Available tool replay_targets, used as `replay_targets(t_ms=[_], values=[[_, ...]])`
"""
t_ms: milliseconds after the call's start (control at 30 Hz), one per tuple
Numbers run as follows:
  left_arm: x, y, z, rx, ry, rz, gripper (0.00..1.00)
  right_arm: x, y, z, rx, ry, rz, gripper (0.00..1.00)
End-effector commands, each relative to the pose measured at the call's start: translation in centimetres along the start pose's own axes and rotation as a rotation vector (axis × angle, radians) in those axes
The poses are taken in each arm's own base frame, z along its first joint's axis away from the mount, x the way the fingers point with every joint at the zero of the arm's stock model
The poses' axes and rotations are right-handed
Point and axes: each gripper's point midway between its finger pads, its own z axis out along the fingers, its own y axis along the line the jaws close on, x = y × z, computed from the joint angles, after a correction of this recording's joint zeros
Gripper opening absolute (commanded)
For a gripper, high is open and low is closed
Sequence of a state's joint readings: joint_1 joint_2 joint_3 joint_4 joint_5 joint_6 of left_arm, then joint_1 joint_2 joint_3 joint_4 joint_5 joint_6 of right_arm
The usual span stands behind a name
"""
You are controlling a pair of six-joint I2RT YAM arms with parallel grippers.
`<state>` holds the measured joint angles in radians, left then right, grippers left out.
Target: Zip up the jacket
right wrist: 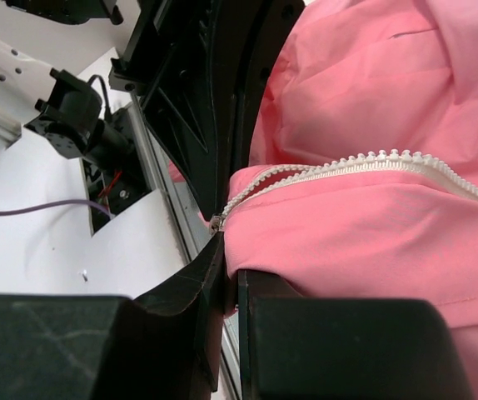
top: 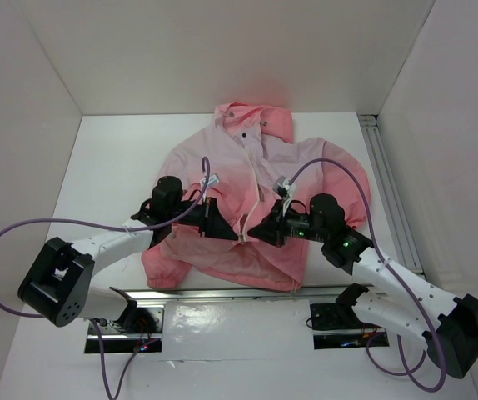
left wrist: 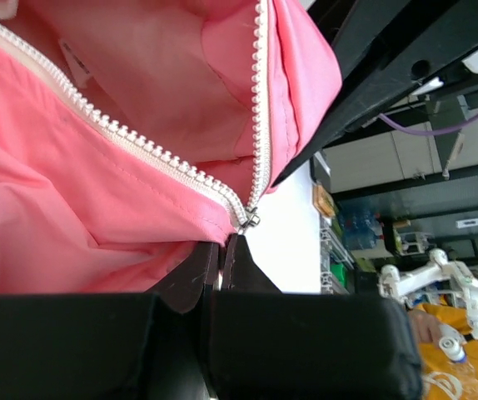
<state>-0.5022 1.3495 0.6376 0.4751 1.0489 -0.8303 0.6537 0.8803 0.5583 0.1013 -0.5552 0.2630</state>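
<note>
Jacket [top: 251, 179] flat on surface [top: 106, 167], zipper [left wrist: 139, 148] open, slider [left wrist: 251, 219] down at hem. Left tool [top: 231, 236] pinched shut on hem by slider; right tool [top: 254, 233] narrow, clamping hem opposite. My read: setup step. Next: tension hem, pull slider toward collar.

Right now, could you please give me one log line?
jacket: zipper open | left gripper: shut on jacket | right gripper: shut on jacket

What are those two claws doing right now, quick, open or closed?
Left gripper: closed, pinching the jacket hem by the zipper's bottom end.
Right gripper: closed, pinching the jacket hem at the zipper too.
</note>
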Motion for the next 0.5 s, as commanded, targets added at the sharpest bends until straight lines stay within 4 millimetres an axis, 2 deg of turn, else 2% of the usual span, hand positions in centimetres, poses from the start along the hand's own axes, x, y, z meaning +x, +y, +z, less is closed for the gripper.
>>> replay_targets(t_ms=[0, 133, 233, 333, 467], values=[[0.2, -0.3, 0.0, -0.015, 0.018, 0.038, 0.00, -6.1, 0.5, -0.6, 0.038, -0.161, -0.112, 0.00], [0.3, -0.7, 0.1, -0.007, 0.022, 0.048, 0.00, -6.3, -0.7, -0.6, 0.115, -0.147, -0.087, 0.00], [0.1, -1.0, 0.1, 0.003, 0.025, 0.065, 0.00, -5.6, -2.2, -0.4, 0.183, -0.131, -0.042, 0.00], [0.3, -0.9, 0.0, -0.002, 0.031, 0.059, 0.00, -5.5, -2.6, -0.3, 0.203, -0.132, -0.015, 0.00], [0.7, -0.9, 0.3, 0.007, 0.048, 0.052, 0.00, -6.1, -2.1, -0.2, 0.176, -0.171, -0.008, 0.00]])
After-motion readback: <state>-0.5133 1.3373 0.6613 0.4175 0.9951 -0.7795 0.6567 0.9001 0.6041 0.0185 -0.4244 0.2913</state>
